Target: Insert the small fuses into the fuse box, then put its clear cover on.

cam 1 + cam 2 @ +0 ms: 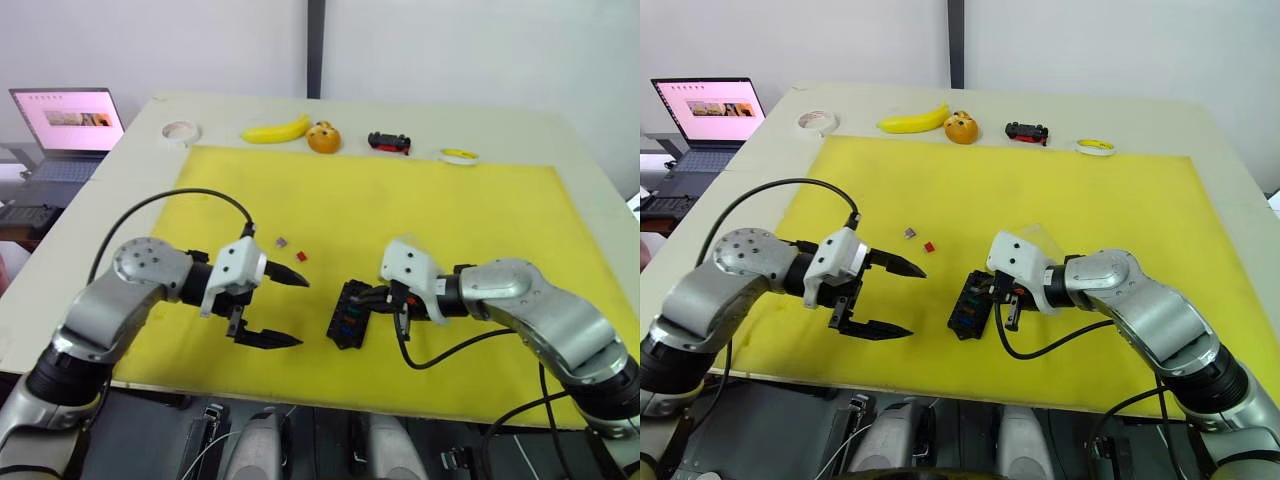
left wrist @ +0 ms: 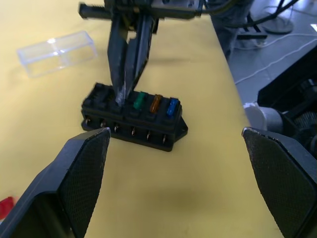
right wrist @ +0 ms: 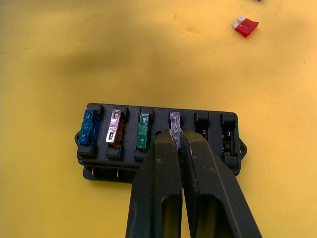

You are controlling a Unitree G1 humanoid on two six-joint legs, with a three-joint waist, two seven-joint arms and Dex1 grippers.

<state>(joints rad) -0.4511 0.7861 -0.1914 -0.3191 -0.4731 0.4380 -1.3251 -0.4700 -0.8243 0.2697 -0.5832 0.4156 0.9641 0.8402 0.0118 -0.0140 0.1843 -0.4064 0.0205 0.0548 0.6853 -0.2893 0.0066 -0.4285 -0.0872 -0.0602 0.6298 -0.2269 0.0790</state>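
Note:
The black fuse box (image 3: 158, 141) lies on the yellow mat near its front edge (image 1: 349, 316). A blue fuse (image 3: 89, 128), an amber fuse (image 3: 115, 130) and a green fuse (image 3: 143, 131) stand in neighbouring slots. My right gripper (image 3: 176, 141) is shut on a grey fuse (image 3: 175, 122) at the fourth slot. Two slots beside it are bare. My left gripper (image 1: 301, 312) hangs open just left of the box, holding nothing. A red fuse (image 1: 301, 257) and a greyish fuse (image 1: 281, 241) lie loose on the mat behind it. The clear cover (image 2: 57, 52) rests on the mat beyond the box.
Along the table's far edge sit a white tape roll (image 1: 181, 131), a banana (image 1: 277, 130), an orange round thing (image 1: 323, 137), a black-and-red toy car (image 1: 389, 142) and a yellow ring (image 1: 459, 155). A laptop (image 1: 68, 125) stands off the table's left.

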